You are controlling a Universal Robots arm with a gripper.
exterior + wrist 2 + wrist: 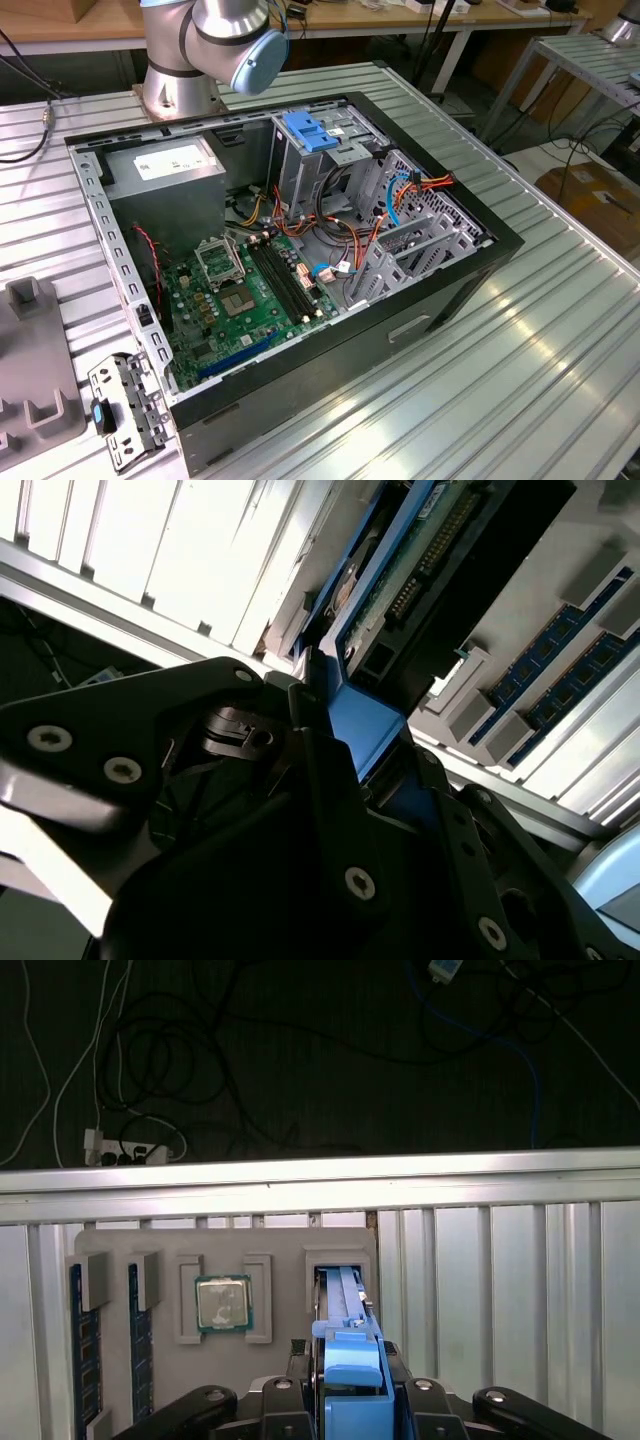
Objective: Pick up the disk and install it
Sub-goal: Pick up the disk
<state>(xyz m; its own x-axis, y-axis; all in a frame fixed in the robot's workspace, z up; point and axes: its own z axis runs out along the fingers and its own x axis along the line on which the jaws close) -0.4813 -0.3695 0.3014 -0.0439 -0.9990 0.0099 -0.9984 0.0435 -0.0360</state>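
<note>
Clamping the disk by its blue-railed end with the gripper, closed tight on it. Stands on edge in a slot of the grey tray beside the processor, long axis running straight out from the claw.

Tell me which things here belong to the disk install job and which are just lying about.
For the job: the disk, standing in a slot of the gray tray; the gripper, closed on it; the open computer case.
Lying about: the processor chip and memory sticks in that tray; the metal bracket beside the case.
</note>
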